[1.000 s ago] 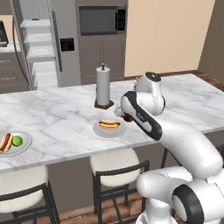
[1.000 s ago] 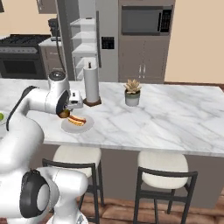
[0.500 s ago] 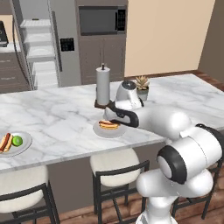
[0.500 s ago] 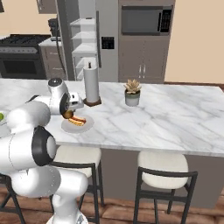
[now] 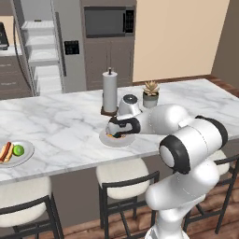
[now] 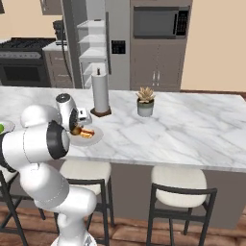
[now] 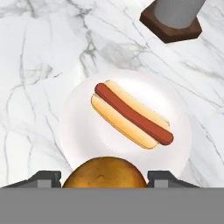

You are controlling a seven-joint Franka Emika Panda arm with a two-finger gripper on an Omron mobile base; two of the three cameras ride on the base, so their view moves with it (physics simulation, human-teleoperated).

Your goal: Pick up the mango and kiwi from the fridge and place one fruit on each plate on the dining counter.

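Observation:
My gripper [image 7: 103, 177] is shut on the orange-yellow mango [image 7: 105, 171], holding it low over the near rim of a pale plate [image 7: 78, 131] with a hot dog [image 7: 131, 114] on it. From the left base the gripper [image 5: 116, 134] hangs just above that plate [image 5: 105, 139] on the dining counter [image 5: 60, 126]. The green kiwi [image 5: 18, 150] lies beside a hot dog on the other plate [image 5: 27, 154] at the counter's left end. The fridge [image 5: 44, 51] stands open behind. From the right base the gripper [image 6: 77, 129] meets the plate [image 6: 94, 138].
A paper towel roll [image 5: 110, 91] on a dark base stands just behind the plate, and a small potted plant [image 5: 150, 93] sits to its right. Stools [image 5: 126, 175] line the counter's near side. A microwave [image 5: 109, 21] is built in beside the fridge.
The arm has folded forward and brought the hand with the mango down and leftward, close over the hot dog plate. The counter's things have not moved.

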